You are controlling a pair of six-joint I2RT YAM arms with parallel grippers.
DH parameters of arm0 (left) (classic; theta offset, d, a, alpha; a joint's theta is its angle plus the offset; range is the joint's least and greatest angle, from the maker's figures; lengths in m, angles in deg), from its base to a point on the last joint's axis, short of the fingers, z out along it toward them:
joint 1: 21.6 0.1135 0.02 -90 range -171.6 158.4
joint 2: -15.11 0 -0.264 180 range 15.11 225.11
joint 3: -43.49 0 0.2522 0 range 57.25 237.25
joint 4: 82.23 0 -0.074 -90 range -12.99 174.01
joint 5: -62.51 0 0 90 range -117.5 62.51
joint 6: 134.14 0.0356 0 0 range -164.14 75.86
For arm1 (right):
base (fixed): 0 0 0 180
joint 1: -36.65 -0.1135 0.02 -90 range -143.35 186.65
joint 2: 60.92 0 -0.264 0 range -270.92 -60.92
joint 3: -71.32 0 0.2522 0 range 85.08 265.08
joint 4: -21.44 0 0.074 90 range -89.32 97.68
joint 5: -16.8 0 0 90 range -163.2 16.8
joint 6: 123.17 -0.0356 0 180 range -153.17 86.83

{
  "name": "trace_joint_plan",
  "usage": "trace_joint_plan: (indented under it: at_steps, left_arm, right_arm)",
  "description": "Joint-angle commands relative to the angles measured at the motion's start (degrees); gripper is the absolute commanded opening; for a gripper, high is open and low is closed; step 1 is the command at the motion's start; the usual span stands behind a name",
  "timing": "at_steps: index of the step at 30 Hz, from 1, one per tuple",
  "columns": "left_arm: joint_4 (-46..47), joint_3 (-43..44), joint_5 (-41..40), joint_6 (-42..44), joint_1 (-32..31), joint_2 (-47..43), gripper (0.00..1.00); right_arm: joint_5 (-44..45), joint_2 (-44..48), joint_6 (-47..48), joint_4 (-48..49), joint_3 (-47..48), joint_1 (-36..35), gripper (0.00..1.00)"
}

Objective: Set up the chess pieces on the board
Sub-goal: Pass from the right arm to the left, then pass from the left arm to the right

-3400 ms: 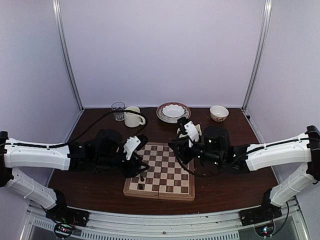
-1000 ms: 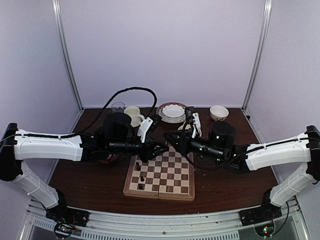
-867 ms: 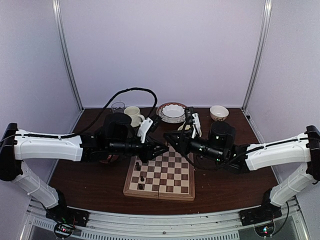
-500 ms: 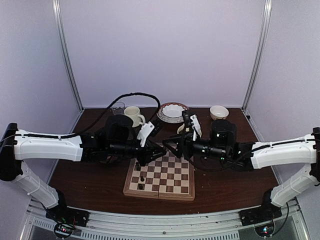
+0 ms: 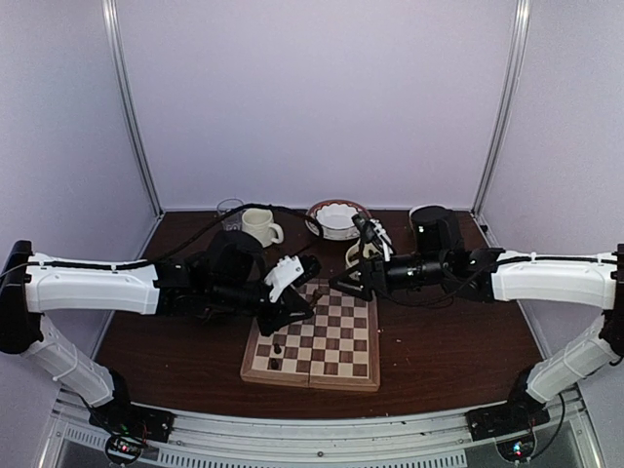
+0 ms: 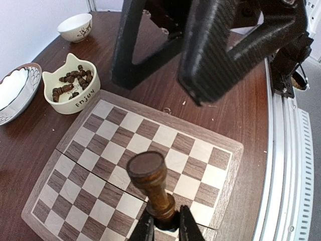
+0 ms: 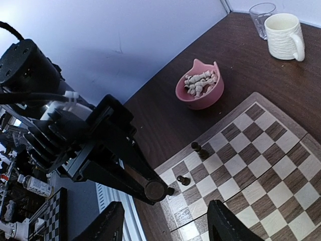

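My left gripper [image 6: 163,222] is shut on the top end of a dark brown chess piece [image 6: 150,183], whose round base points out at the camera. It hangs over the board [image 6: 108,130], above its middle. In the right wrist view the left gripper [image 7: 150,188] shows with that piece [image 7: 155,191] in its tip. Three dark pieces [image 7: 196,147] [image 7: 183,179] stand on the board's left squares [image 5: 278,347]. My right gripper [image 7: 168,226] is open and empty, apart from the left one, above the board's far edge [image 5: 341,285].
A cream cat-shaped bowl [image 6: 70,88] of dark pieces sits just behind the board. A pink cat-shaped bowl [image 7: 200,88] of cream pieces sits left of it. Behind stand a mug [image 5: 258,226], a glass [image 5: 229,209], a patterned plate [image 5: 336,216] and a small white bowl [image 6: 75,26].
The two grippers met tip to tip; the right one has opened and let go. The left one is over the board with the piece.
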Motion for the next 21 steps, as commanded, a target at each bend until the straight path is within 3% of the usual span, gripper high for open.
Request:
trace_joint_plan:
  at_steps: [1, 21]
  left_arm:
    - [-1.9, 2.0, 1.8, 4.1, -0.2, -1.1, 0.06]
    - [-7.0, 6.3, 1.5, 5.6, -1.3, 3.9, 0.08]
  right_arm:
    - [-8.0, -1.2, -1.1, 2.2, -0.7, -0.2, 0.60]
    - [-11.8, -8.4, -3.7, 1.1, 2.6, -1.8, 0.57]
